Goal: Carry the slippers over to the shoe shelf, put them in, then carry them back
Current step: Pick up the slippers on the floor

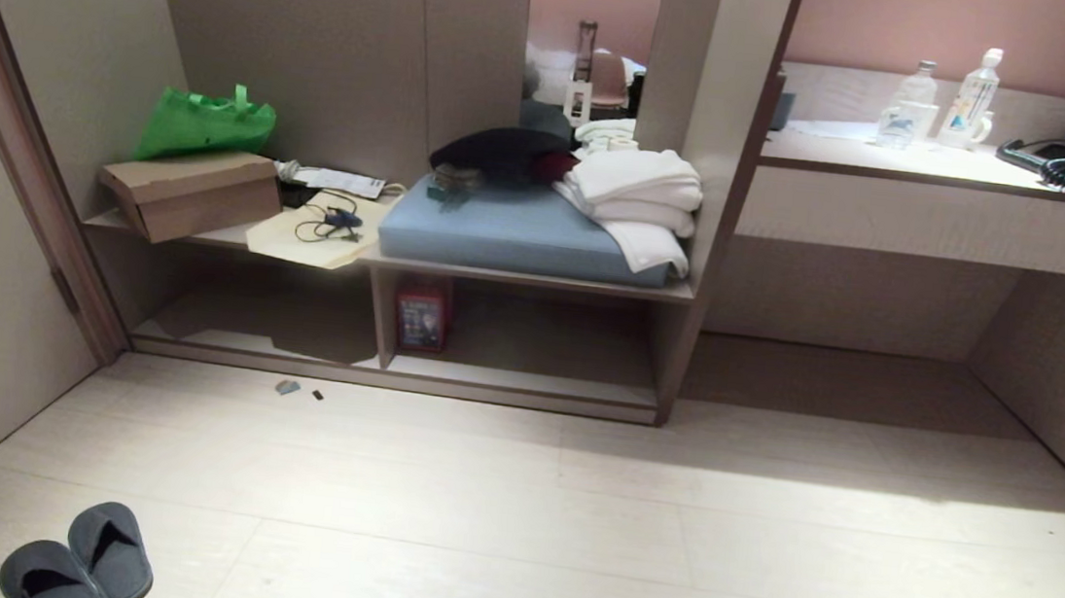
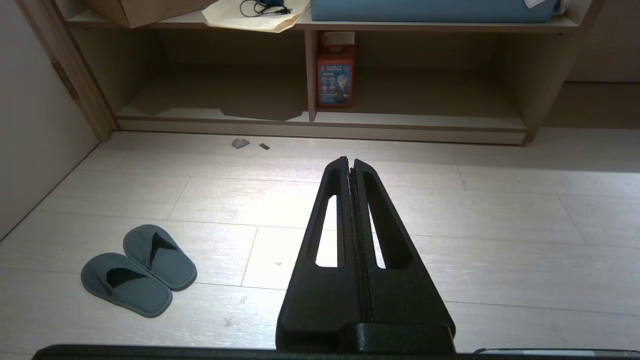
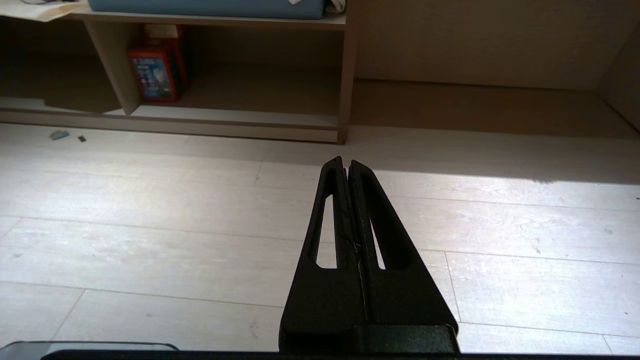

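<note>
Head view, slippers: the slippers (image 1: 80, 556) lie side by side, touching, on the pale floor (image 1: 568, 537) at the lower left, well apart from the wooden unit.
Head view, shoe shelf: the shoe shelf (image 1: 525, 376) is the low cubby under the bench board, split by a divider; a red box (image 1: 420, 318) stands just beside the divider; no slippers in it.
Head view, arms: neither arm shows here.
Left wrist view, gripper: the left gripper (image 2: 349, 162) has its fingers pressed together, holding nothing, pointing out over the floor towards the shelf.
Left wrist view, slippers: the pair (image 2: 138, 270) lies on the boards off to one side of the fingers and nearer the camera than their tips; nothing touches it.
Right wrist view, gripper: the right gripper (image 3: 345, 162) is likewise closed and empty, aimed at the floor before the shelf's right end (image 3: 345, 75); the slippers are out of this view.
Step in hand: judged the very start; pick-up not yet begun.
Next move: likely turn or drive towards the slippers, part the left fingers, lower them over the soft uppers, and pinch both together if possible.
</note>
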Controlling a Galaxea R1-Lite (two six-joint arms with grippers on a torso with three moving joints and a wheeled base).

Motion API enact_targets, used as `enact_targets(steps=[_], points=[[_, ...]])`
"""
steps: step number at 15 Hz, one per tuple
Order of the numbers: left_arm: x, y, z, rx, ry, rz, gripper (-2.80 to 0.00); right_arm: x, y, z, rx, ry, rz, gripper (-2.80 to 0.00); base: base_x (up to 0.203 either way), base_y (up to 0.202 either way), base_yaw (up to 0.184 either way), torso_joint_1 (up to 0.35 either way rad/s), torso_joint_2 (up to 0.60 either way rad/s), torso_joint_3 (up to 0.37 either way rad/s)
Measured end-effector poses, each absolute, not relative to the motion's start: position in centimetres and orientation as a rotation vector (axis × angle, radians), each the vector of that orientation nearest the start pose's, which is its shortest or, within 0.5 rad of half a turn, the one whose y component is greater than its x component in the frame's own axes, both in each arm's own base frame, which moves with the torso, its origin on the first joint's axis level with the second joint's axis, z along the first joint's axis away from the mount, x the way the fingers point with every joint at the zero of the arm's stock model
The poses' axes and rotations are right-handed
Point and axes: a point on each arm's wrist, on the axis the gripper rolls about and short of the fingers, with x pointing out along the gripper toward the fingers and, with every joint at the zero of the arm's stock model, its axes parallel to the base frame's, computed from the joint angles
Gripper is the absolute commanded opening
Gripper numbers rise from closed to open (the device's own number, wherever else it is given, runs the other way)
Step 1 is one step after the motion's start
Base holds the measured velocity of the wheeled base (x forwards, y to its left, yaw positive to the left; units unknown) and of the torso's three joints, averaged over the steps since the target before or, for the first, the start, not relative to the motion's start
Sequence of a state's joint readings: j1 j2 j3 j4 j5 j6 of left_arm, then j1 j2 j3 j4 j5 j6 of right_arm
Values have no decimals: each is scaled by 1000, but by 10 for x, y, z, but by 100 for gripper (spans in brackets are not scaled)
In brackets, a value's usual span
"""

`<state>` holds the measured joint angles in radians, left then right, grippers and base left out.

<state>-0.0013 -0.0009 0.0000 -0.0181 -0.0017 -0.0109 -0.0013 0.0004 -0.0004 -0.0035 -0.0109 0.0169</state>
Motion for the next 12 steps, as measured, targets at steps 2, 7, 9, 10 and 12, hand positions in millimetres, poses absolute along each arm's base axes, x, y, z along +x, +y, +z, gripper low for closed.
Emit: enact_targets(steps=[2, 7, 9, 10, 12], points=[[-23, 0, 77, -9, -19, -3, -280, -23, 0, 76, 14, -5, -12, -280, 0, 0, 0, 0, 0, 0], [-23, 0, 77, -6, -19, -2, -280, -23, 0, 76, 2, -3, -11, -280, 0, 0, 0, 0, 0, 0], [-23, 0, 77, -7, -19, -3, -280, -23, 0, 75, -24, 1, -8, -280, 0, 0, 0, 0, 0, 0], [-23, 0, 77, -8, -18, -3, -280, -23, 0, 75, -28, 1, -9, -280, 0, 0, 0, 0, 0, 0], [-23, 0, 77, -10, -19, -3, -280, -23, 0, 75, -29, 1, -10, -280, 0, 0, 0, 0, 0, 0]])
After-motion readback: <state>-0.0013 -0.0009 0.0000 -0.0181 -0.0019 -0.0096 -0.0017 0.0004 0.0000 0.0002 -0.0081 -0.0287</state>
